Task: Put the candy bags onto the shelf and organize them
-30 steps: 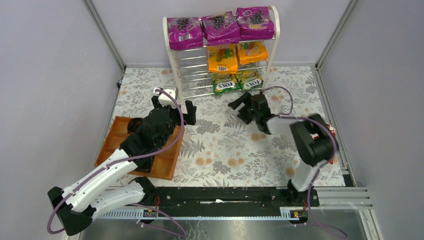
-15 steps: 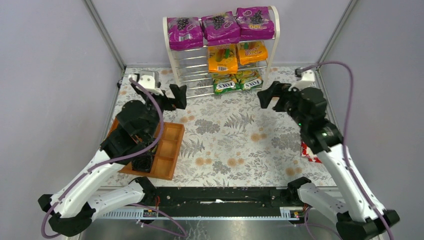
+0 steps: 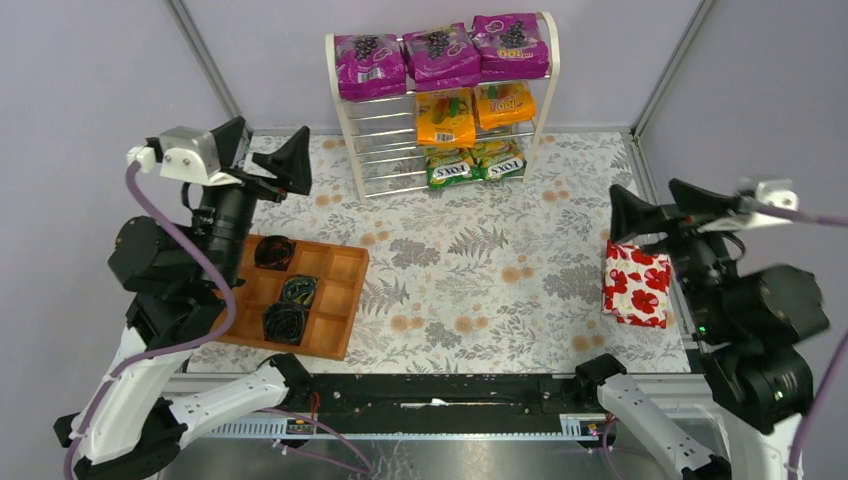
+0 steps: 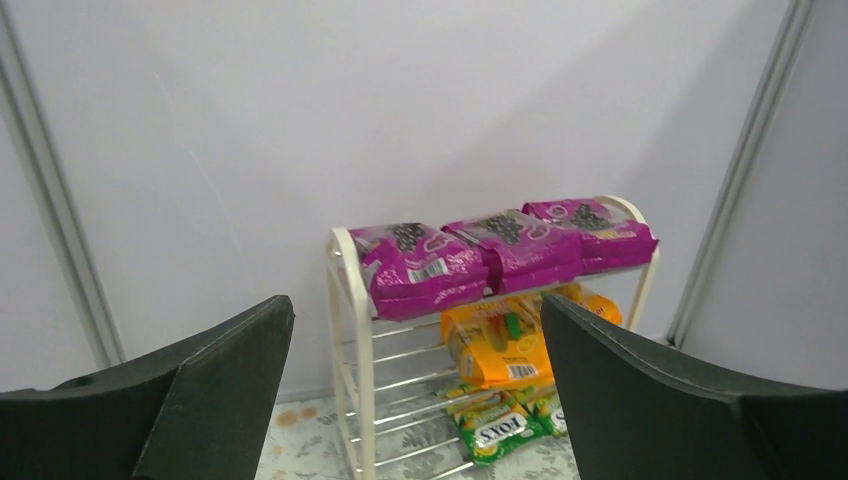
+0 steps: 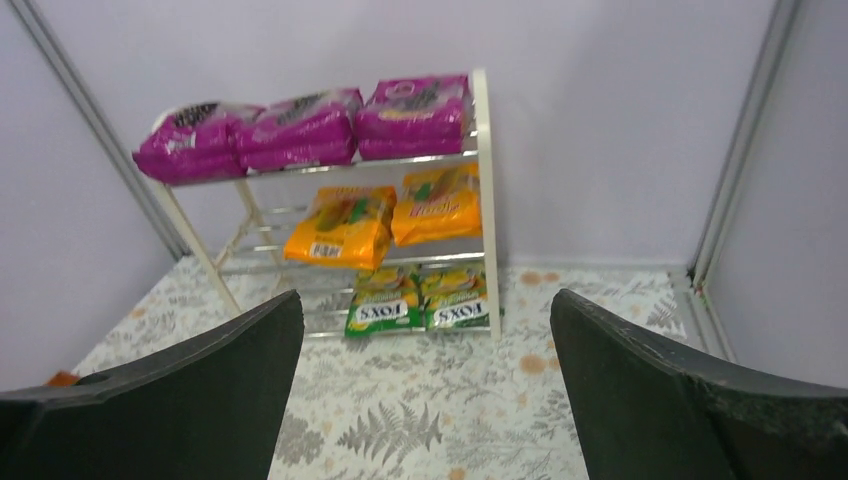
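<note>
— So, what has just changed?
— Both arms went back from the shelf (image 3: 345, 120). A second ago the right claw (image 3: 642, 186) was low, near the green bags (image 3: 475, 163), and not fully spread. Now it is lifted, its jaws are wide apart and it grips nothing. The left claw (image 3: 268, 150) is released too, empty and raised.
— And where are the bags (image 3: 445, 118) now?
— All seven are on the shelf, well ahead of both claws. Each wrist view shows the shelf between its own fingers. Three purple bags (image 3: 437, 52) lie in a row on the top tier, two orange bags (image 3: 503, 105) on a middle tier, and the two green bags at the bottom, side by side.
— How do they look?
— Glossy, flat and sorted by colour. The purple ones hang a little over the front rod. I think the task is finished, because no candy is left to pick.
— And the red bag (image 3: 637, 283) under the right claw?
— It lies on the surface (image 3: 470, 270). I believe it does not belong on the shelf.
</note>
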Available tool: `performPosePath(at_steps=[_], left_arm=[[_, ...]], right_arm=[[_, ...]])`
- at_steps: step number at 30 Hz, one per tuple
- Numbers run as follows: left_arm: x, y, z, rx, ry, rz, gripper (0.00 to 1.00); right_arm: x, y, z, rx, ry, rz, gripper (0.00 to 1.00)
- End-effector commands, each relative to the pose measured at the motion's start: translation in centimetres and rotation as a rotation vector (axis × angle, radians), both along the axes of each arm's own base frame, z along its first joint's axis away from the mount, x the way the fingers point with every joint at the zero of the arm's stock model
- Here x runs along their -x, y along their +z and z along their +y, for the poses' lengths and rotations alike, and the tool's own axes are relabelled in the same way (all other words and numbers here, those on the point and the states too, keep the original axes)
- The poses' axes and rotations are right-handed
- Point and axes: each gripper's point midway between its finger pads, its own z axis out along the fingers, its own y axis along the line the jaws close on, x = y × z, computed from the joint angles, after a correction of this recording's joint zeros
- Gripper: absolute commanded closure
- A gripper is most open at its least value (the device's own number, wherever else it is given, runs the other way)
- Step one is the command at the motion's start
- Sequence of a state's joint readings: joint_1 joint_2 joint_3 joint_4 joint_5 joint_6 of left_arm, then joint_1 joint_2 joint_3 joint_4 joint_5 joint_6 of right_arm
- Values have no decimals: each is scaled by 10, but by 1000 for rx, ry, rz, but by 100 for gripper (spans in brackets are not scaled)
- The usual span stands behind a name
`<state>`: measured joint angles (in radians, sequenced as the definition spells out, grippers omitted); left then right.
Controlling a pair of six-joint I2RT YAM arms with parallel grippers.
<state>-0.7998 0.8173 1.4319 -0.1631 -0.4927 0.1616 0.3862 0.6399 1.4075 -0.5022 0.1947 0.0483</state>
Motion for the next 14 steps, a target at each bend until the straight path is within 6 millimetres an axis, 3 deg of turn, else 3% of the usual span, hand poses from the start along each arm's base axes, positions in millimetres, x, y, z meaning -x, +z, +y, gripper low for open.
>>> performPosePath(at_steps=[1,8,14], left_arm=[[9,22,23,-11,77,-65,1],[12,26,34,-9,118,-82,1],[11,23,37,-17,140,-74,1]], right_arm=[[13,19,-22,-5,-88,-79,0],[11,20,-35,-41,-163,-90,0],[-7,7,-31,-58,-185,-37,0]])
